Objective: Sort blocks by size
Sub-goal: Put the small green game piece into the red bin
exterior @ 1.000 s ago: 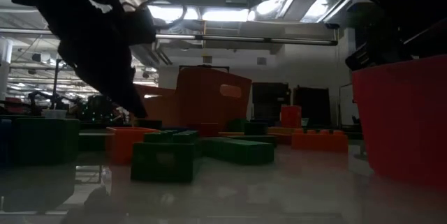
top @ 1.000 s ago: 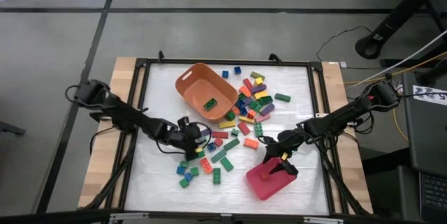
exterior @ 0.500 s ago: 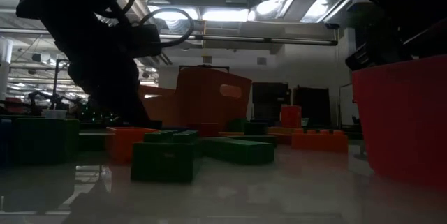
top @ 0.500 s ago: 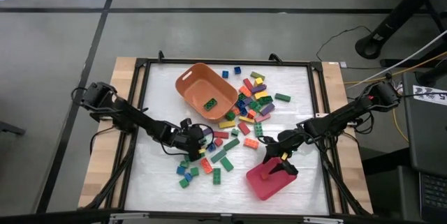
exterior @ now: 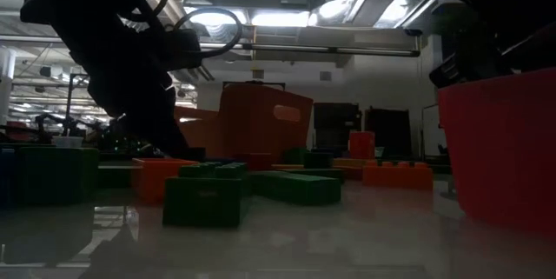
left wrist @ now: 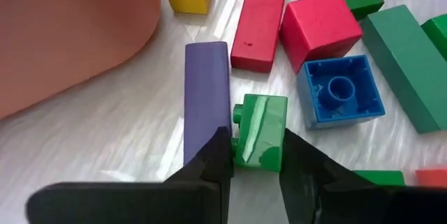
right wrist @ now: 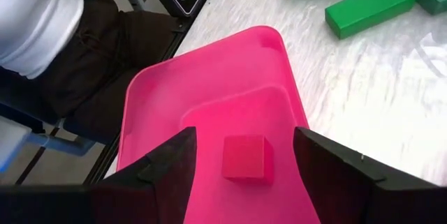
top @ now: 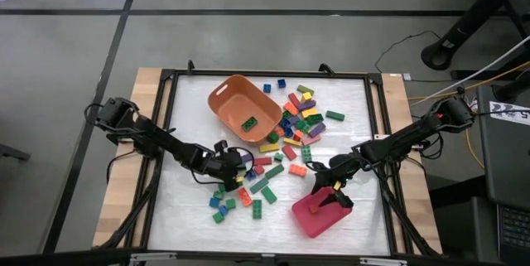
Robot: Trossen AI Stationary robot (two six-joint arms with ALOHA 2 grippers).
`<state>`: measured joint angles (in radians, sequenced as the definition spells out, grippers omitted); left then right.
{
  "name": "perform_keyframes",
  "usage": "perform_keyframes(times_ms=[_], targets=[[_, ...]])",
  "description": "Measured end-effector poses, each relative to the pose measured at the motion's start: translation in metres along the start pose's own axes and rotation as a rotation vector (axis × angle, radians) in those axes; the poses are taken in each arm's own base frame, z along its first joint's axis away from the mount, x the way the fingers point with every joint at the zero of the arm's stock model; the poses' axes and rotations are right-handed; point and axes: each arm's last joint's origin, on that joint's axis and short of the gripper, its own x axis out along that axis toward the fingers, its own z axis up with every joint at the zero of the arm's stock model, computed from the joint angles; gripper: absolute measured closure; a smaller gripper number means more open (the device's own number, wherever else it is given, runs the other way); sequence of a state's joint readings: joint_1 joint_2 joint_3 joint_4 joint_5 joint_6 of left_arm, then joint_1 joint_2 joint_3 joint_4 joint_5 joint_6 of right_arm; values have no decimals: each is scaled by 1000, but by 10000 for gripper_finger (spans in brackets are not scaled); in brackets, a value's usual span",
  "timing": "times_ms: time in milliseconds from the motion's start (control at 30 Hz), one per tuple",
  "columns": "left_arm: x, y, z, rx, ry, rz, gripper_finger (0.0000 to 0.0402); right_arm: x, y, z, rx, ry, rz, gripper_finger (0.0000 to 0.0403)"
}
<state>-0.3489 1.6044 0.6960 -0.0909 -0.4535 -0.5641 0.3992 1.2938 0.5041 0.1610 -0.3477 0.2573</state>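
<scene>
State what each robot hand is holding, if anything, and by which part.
The left hand pinches a small green block by its two opposite sides. The right hand holds nothing, open above the pink tray.

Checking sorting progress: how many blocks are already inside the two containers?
2. One green block lies in the orange tub; one red cube sits in the pink tray, beneath the right gripper.

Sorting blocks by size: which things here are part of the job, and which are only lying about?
Job: scattered blocks; small green block, clamped by left gripper; orange tub; pink tray under open right gripper.
Lying about: cables on the floor.
</scene>
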Motion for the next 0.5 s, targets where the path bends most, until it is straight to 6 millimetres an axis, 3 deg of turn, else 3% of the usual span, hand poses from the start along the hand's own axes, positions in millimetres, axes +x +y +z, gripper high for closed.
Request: perform_keyframes(times_ms=[267, 500], targets=[[-21, -4, 25, -27, -99, -67, 332, 0, 2, 6, -11, -27, 7, 164], [-30, -21, 59, -60, -381, -291, 327, -3, 8, 27, -73, -80, 19, 164]])
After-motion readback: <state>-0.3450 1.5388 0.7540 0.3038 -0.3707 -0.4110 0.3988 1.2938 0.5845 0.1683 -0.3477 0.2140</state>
